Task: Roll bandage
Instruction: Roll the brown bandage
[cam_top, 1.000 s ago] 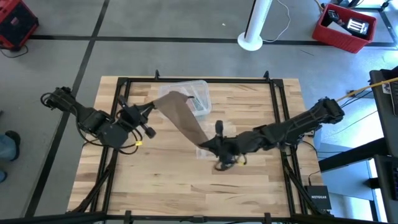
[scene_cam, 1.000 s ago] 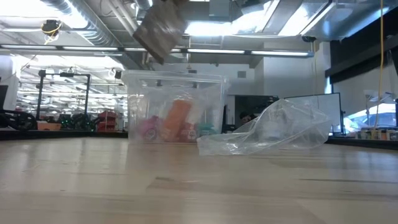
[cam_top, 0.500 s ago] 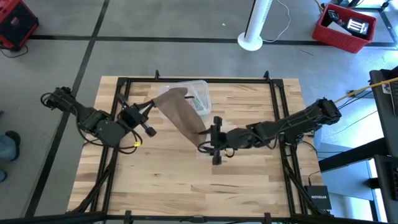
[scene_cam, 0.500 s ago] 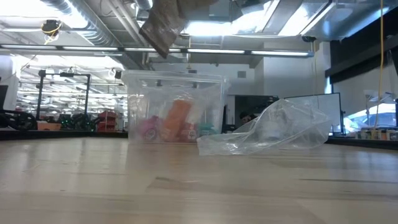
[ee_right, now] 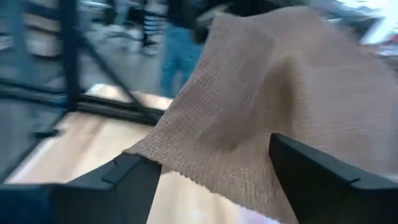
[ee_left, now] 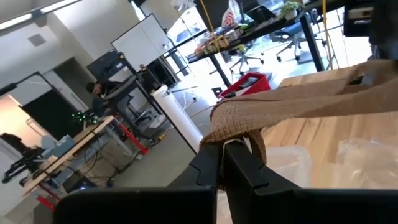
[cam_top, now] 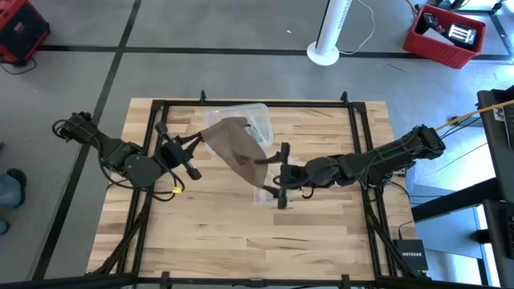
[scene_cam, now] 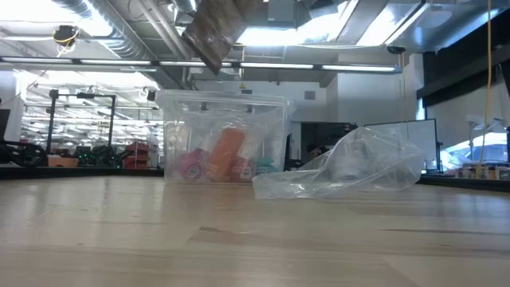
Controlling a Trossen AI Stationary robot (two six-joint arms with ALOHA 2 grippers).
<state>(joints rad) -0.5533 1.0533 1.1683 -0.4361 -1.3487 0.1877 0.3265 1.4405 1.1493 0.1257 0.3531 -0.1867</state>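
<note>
The brown-tan bandage point(cam_top: 237, 144) hangs in the air over the table's middle and shows at the top of the low view point(scene_cam: 211, 28). At its left end, my left gripper point(cam_top: 198, 142) is shut on it. My right gripper point(cam_top: 263, 174) stands open at the bandage's right end point(ee_right: 249, 93), which lies between and in front of its two fingers. That end sags loose there. My left gripper pinches the bandage's bunched left end point(ee_left: 233, 127) between its two shut fingers point(ee_left: 211, 165). The fingers lie level and come from the table's left. The bandage is lifted clear and runs off slack toward the right gripper. My right gripper is open; I cannot tell whether either finger point(ee_right: 323, 174) touches the cloth.
A clear plastic box point(scene_cam: 223, 139) with coloured things inside stands behind the bandage toward the far edge point(cam_top: 255, 120). A crinkled clear plastic bag point(scene_cam: 343, 171) lies on the wood under my right gripper. A black frame point(cam_top: 353, 128) runs around the tabletop.
My right gripper has opened and let go of the bandage's right end, rolled, and gone a little up and toward the far edge. The bandage, a stretched strip before, now hangs slack and wider. My left gripper has rolled slightly in place.
</note>
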